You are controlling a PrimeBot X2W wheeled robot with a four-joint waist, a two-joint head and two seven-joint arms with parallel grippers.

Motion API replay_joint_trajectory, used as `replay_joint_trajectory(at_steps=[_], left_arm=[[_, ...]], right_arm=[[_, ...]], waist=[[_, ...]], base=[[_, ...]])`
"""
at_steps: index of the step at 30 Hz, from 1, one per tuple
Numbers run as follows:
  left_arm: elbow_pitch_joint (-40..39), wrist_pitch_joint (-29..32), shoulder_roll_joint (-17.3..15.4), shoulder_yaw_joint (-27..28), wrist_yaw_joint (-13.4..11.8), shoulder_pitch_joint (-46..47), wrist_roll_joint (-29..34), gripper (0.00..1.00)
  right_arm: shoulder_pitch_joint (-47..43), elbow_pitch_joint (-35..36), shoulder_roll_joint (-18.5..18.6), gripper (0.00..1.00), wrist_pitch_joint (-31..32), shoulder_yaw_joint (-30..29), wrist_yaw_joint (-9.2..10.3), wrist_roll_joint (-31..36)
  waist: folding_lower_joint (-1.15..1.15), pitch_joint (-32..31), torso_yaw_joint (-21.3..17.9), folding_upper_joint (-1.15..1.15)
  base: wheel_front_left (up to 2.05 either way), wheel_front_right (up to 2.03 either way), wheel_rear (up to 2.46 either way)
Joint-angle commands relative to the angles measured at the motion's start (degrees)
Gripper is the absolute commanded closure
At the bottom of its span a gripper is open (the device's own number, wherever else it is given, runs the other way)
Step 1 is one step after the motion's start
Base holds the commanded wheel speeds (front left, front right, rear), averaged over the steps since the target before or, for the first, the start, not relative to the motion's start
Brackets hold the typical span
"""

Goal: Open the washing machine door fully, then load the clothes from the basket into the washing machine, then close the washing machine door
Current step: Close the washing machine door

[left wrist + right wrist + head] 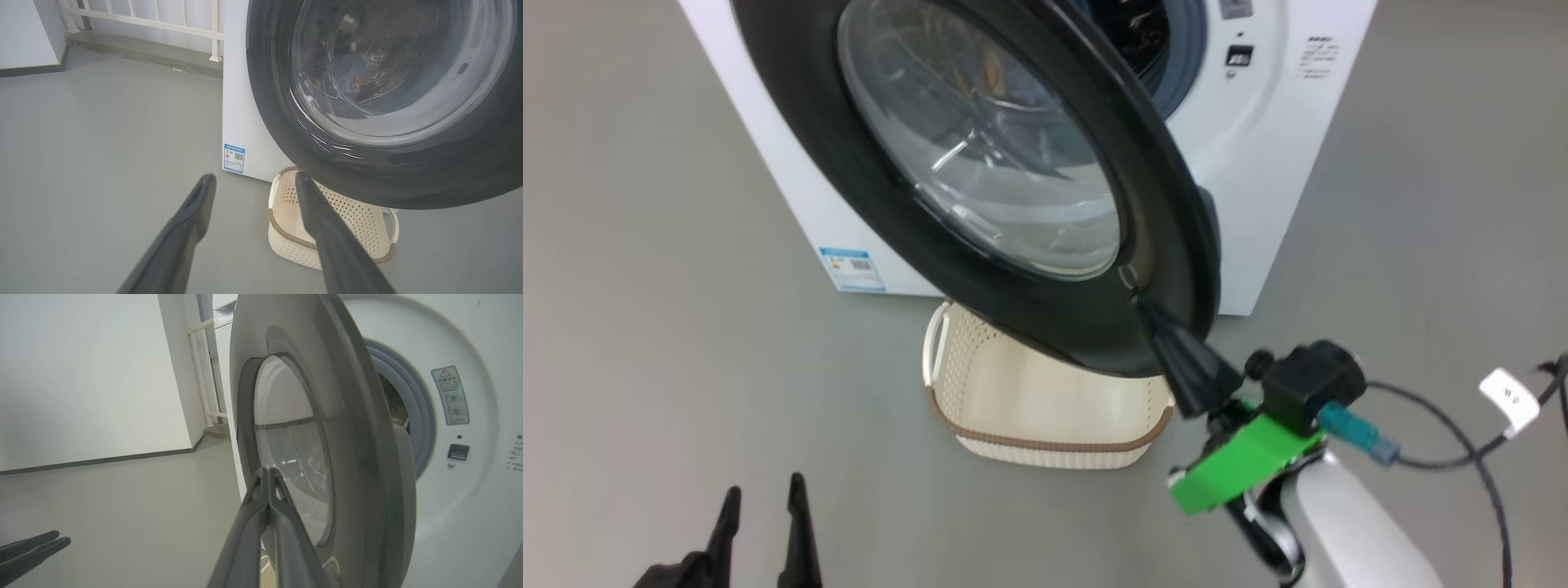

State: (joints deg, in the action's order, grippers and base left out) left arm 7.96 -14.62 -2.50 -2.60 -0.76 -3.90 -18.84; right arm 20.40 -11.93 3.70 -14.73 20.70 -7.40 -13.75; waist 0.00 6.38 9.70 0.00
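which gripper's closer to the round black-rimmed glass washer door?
Right. The right gripper, shut, tips at the door's lower black rim; left gripper, open, hangs low, well clear of it.

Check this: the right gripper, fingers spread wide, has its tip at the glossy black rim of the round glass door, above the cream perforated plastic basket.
Wrong on the fingers: the right gripper is shut, fingers pressed together, as the right wrist view shows. Its tip is at the black-rimmed round glass door, above the cream perforated plastic basket.

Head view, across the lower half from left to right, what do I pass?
left gripper → blue label sticker → basket → right gripper → white cable tag
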Motion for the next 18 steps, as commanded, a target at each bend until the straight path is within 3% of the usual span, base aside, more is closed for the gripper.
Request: replay_joint_trajectory(at_steps=[1,7,18], left_arm=[[-1.55,-0.38,-0.38,1.29,-0.32,2.50,-0.61,0.00],[-1.65,-0.38,-0.38,-1.89,-0.75,3.42,-2.62,0.00],[-1.82,-0.38,-0.38,-2.58,-1.03,4.34,-3.99,0.00]], right_arm=[[2.33,0.35,-0.82,1.00,-0.27,0.23,-0.09,-0.01],[5.85,-2.83,-0.82,1.00,-0.27,-3.51,-0.09,1.37],[9.94,-3.12,-0.82,1.00,-0.27,-6.76,-0.09,3.39]], waist=[[0.00,1.65,1.61,0.00],[0.00,3.46,3.45,0.00],[0.00,6.16,1.86,0.00]], base=[[0.00,0.00,0.00],[0.00,0.00,0.00],[0.00,0.00,0.00]])
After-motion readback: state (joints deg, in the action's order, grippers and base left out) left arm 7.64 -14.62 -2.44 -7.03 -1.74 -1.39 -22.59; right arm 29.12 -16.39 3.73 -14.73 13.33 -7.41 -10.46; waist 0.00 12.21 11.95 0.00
